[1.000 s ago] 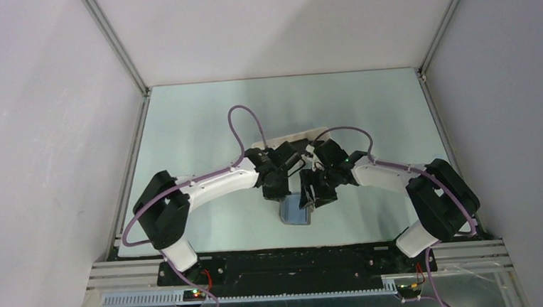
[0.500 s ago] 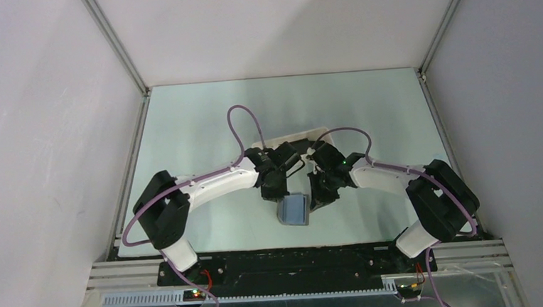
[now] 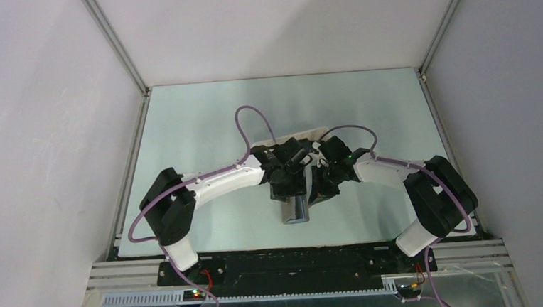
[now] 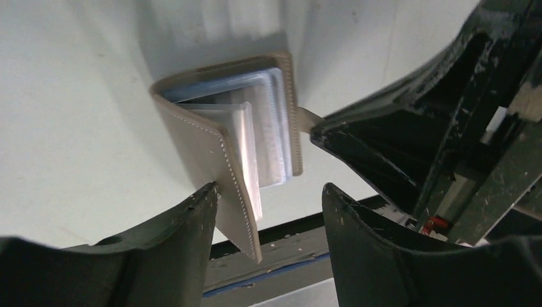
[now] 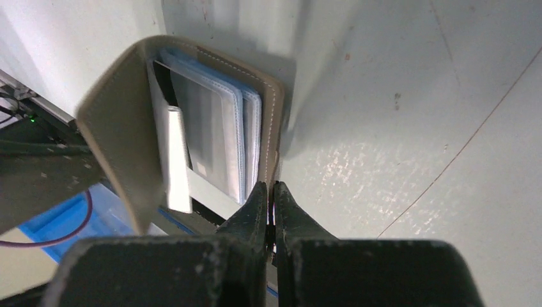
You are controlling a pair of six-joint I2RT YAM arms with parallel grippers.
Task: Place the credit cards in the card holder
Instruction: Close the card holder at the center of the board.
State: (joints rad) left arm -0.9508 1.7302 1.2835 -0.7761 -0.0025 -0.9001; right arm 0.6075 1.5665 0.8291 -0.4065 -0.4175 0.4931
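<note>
The card holder (image 3: 295, 210) is a grey-brown wallet lying on its right cover on the table between both grippers, with its left cover raised. Its clear and blue sleeves (image 5: 217, 128) fan out inside. My right gripper (image 5: 271, 188) is shut on the edge of its right cover, by the strap tab (image 4: 307, 118). My left gripper (image 4: 268, 192) is open. The other cover (image 4: 220, 166) stands up between its fingers, close against the left finger (image 4: 185, 224). In the top view the left gripper (image 3: 290, 191) and right gripper (image 3: 319, 193) sit side by side above the wallet. The credit cards are hidden.
A white tray (image 3: 316, 131) lies just behind the two wrists, mostly covered by them. The black base rail (image 3: 296, 260) runs along the near table edge, right below the wallet. Purple cables (image 3: 252, 115) loop above the arms.
The left gripper has opened and let go of the wallet cover, while the right gripper has shut on the other cover's edge. The wallet still lies on the table.
</note>
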